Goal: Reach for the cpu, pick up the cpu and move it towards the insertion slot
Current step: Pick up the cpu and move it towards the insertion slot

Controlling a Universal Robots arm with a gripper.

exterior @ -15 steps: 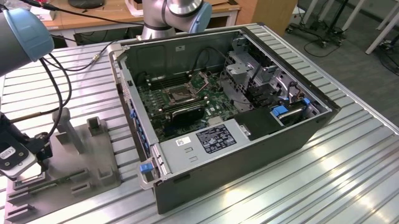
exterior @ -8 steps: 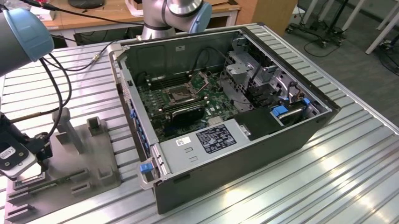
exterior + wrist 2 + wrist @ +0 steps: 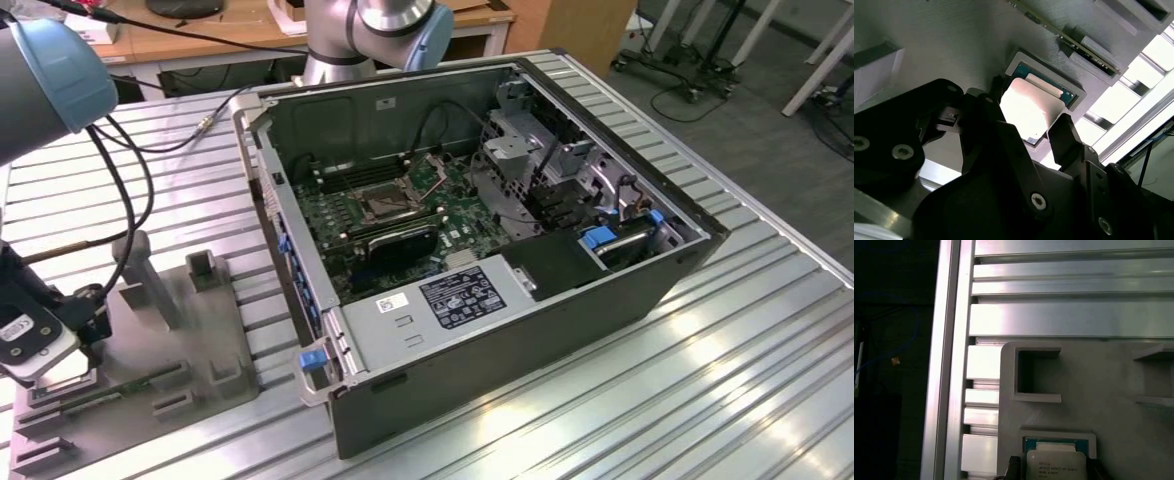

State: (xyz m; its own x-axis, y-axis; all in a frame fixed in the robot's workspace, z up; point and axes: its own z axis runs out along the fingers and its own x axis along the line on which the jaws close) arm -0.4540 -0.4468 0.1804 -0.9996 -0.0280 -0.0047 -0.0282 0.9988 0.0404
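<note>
black claw straddling glossy square cpu, matte grey fixture pocket beneath, grip cannot tell

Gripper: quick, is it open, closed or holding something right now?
Gripper: partly open; it sits right at the cpu, which lies in its nest on the grey fixture.

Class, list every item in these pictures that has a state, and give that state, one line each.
chip: lying flat in the pocket of the grey holder.
gripper: sits directly over the chip.
socket: empty, dark centre showing.
computer case: on its side, panel off, inside exposed.
</note>
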